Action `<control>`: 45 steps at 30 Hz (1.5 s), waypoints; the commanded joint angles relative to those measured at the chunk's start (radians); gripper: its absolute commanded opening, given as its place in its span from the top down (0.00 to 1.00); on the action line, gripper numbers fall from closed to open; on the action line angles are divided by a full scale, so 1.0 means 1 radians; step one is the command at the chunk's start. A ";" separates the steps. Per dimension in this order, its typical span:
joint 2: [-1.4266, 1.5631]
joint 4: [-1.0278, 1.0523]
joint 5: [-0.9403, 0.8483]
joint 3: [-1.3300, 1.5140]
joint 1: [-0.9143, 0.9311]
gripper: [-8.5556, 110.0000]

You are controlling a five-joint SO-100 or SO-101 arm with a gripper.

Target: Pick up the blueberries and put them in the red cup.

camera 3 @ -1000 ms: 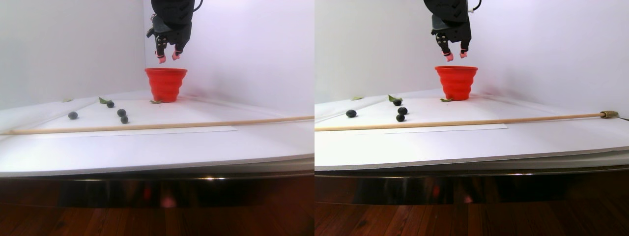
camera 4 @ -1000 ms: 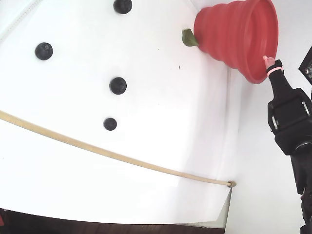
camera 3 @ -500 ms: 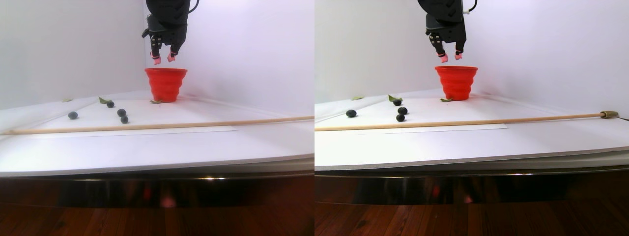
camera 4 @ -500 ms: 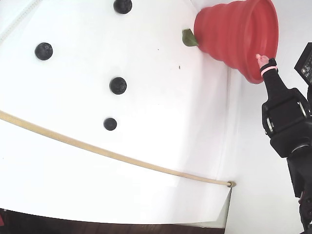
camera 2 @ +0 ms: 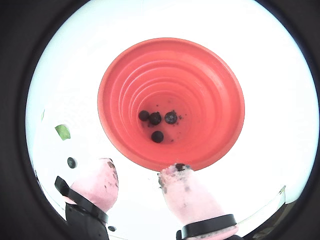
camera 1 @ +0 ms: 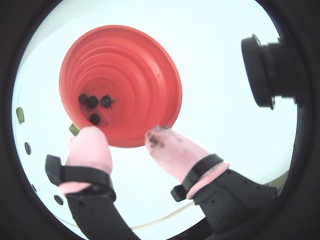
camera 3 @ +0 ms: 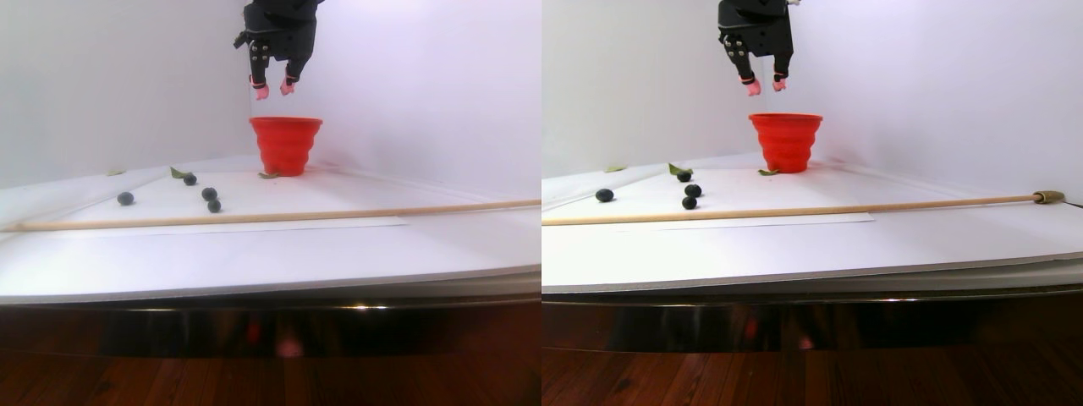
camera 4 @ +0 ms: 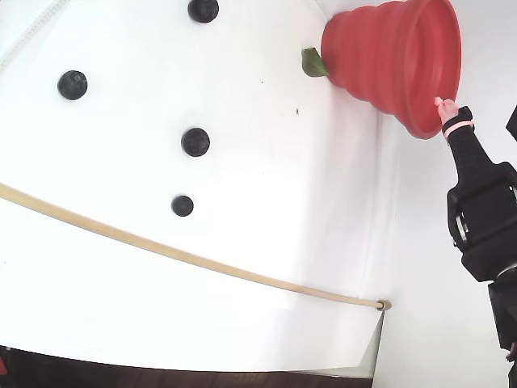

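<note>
In both wrist views your pink-tipped gripper (camera 1: 125,137) (camera 2: 142,172) hung spread and empty (tips smudged dark) over the red ribbed silicone cup (camera 1: 150,75) (camera 2: 210,80) holding four dark round blueberries (camera 2: 157,136). In the stereo pair view, four more lay on the white table (camera 3: 338,245).

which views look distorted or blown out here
Both wrist views are fisheye circles with black vignettes, bulging the red ribbed cup; in the stereo pair view the white back wall is washed out and the dark glossy table edge shows glare; the fixed view is overexposed white.
</note>
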 commanded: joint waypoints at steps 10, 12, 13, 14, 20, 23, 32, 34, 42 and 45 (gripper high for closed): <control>0.213 0.057 0.017 0.041 -0.035 0.79; 0.219 0.064 0.020 0.052 -0.038 0.79; 0.224 0.071 0.020 0.057 -0.041 0.79; 0.227 0.074 0.021 0.061 -0.043 0.79; 0.261 0.123 0.046 0.084 -0.052 0.79; 0.281 0.153 0.055 0.092 -0.058 0.79; 0.310 0.199 0.071 0.123 -0.074 0.79; 0.318 0.206 0.072 0.132 -0.080 0.79; 0.345 0.256 0.086 0.156 -0.095 0.79; 0.350 0.270 0.087 0.164 -0.101 0.79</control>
